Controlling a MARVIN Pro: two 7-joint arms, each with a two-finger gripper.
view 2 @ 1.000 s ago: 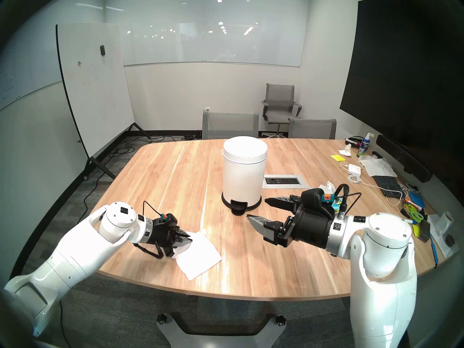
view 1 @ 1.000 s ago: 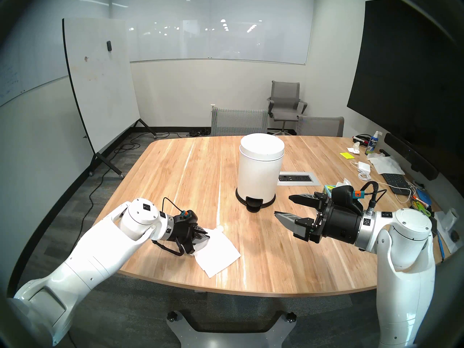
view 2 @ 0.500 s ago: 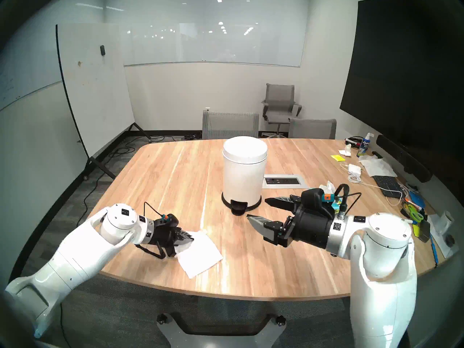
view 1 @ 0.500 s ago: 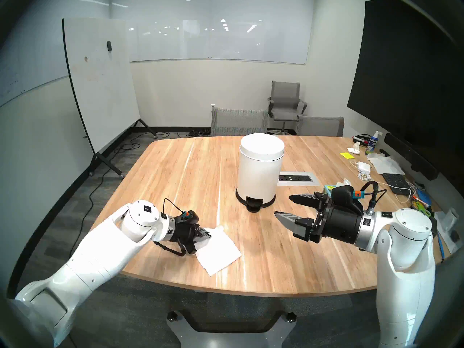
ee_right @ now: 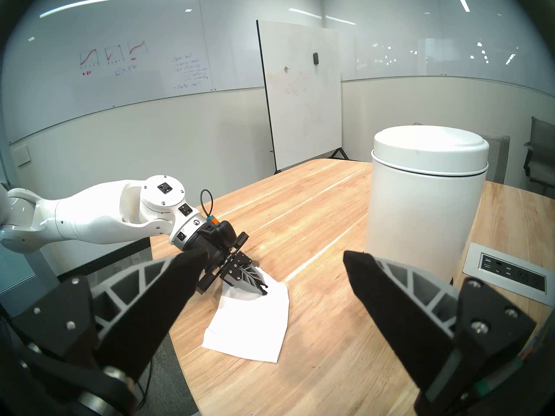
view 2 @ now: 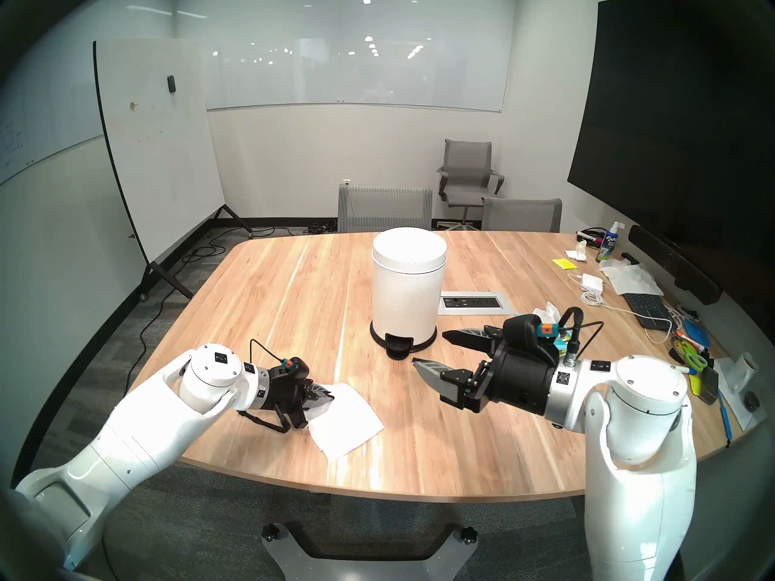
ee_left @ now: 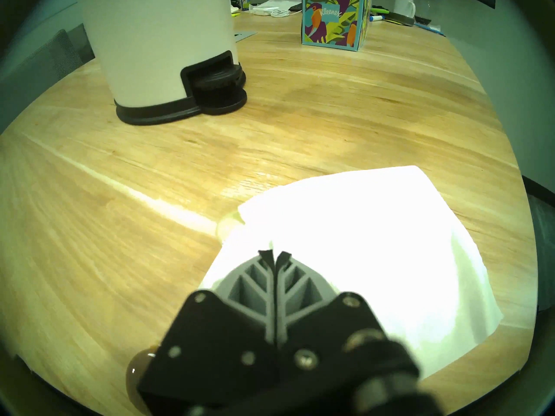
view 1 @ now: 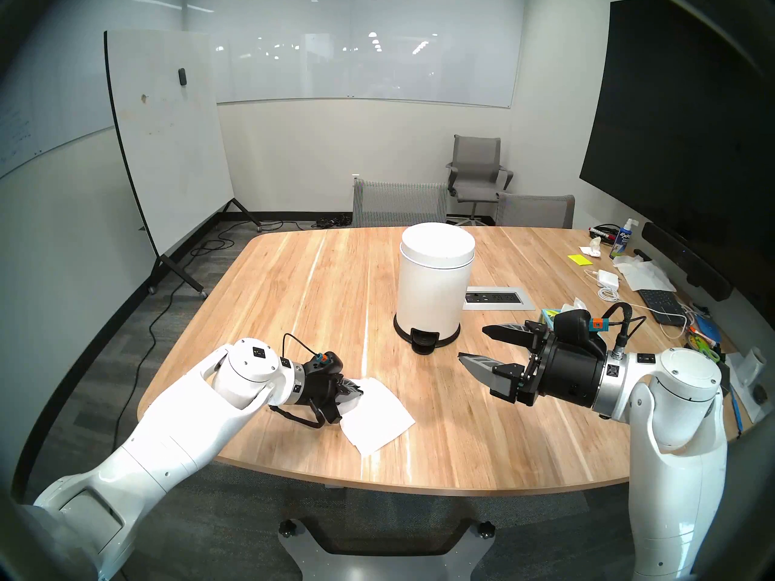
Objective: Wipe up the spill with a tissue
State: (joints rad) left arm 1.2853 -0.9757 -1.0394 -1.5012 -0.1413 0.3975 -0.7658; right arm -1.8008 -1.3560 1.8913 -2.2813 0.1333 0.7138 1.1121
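A white tissue point(view 1: 379, 418) point(ee_right: 255, 319) lies flat on the wooden table point(view 1: 293, 299) near its front left edge. My left gripper point(view 1: 358, 393) point(ee_left: 274, 253) is shut on the tissue's left part, with its tips pressed low against the tabletop. The spill point(ee_left: 226, 226) shows only as a small pale glossy spot at the tissue's edge in the left wrist view; the tissue hides it in the head views. My right gripper point(view 1: 472, 343) point(ee_right: 271, 256) hovers open and empty over the table, right of the tissue.
A white pedal bin point(view 1: 434, 291) stands mid-table behind the tissue. A colourful tissue box point(ee_left: 333, 16) sits behind my right gripper, next to a power outlet panel point(view 1: 499, 299). A keyboard point(view 1: 658, 303), cables and stationery crowd the right edge.
My left gripper closed on the tissue, then slid right with it, and the tissue now covers most of the pale spot. The right arm has not moved.
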